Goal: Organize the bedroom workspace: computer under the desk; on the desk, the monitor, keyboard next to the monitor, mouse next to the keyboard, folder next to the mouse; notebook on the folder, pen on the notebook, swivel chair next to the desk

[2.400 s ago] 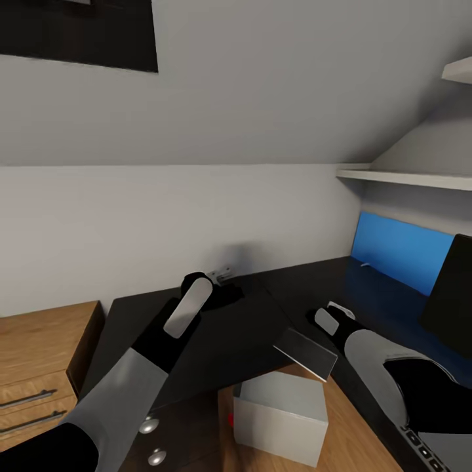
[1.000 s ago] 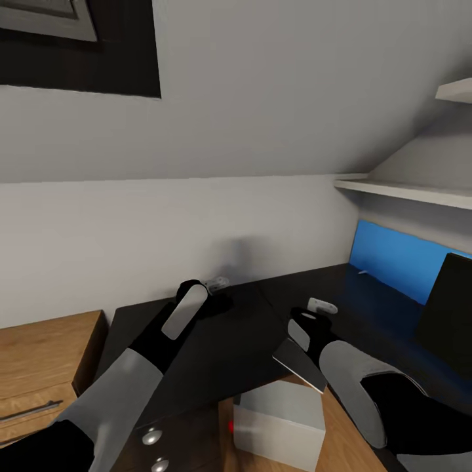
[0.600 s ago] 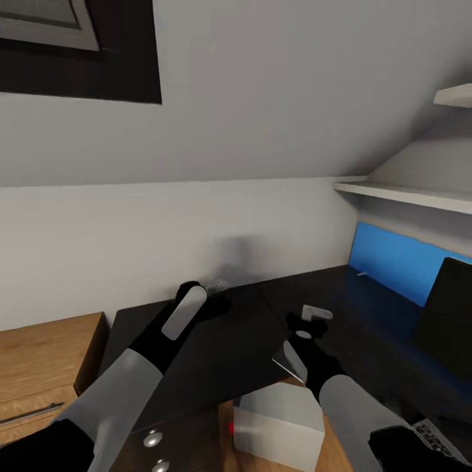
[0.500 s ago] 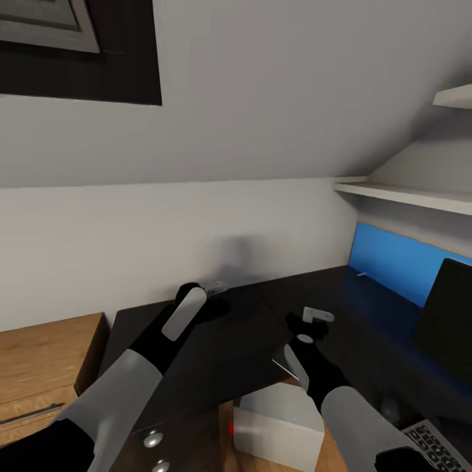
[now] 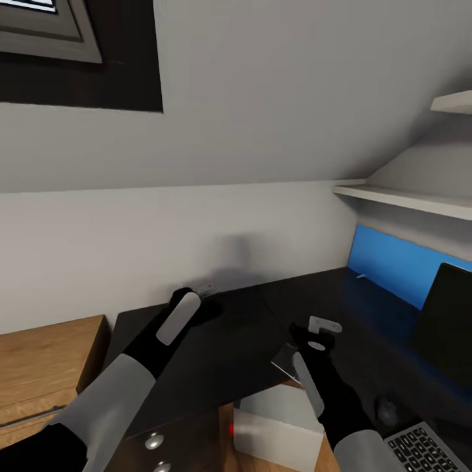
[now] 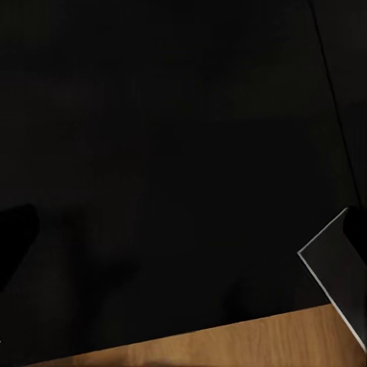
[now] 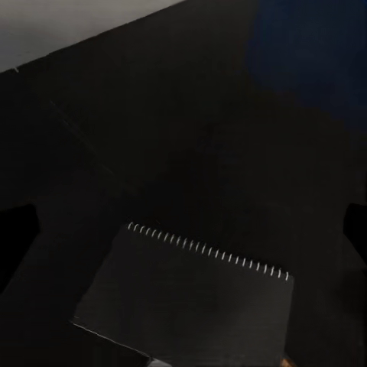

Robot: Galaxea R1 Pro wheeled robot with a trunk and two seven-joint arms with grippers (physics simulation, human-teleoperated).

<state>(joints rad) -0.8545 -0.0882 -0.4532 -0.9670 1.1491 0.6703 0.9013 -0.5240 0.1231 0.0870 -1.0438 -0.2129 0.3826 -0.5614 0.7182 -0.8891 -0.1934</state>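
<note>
- Right now the notebook (image 7: 187,302) is my landmark: it lies flat on the glossy black worktop (image 5: 223,347) at the inner corner, one corner jutting past the edge above the computer (image 5: 278,426).
- My right hand (image 5: 324,328) hovers just beyond the notebook, above the worktop, not touching it; the wrist view looks down on its spiral edge. I cannot tell how far its fingers are spread.
- My left hand (image 5: 208,292) rests over the worktop to the left of the notebook, holding nothing that I can see; its spread I cannot tell either.
- To do this step well, I judge I should come at the overhanging corner, where a finger can slip beneath the thin cover, and close gently. Pressing down on the flat middle would only slide it on that slick surface.
- Tipping it off the edge onto the computer is the risk, so I would lift before I pull.
- Beyond the notebook, toward the right, stands the black monitor (image 5: 446,321), with a blue wall panel (image 5: 400,265) behind it.
- Nearer than the monitor lie the keyboard (image 5: 423,449) and a small dark mouse (image 5: 387,412).
- A wooden drawer unit (image 5: 39,367) sits well apart from the notebook, past the worktop's left end; a pale sloping wall and a shelf (image 5: 400,196) close the room.
</note>
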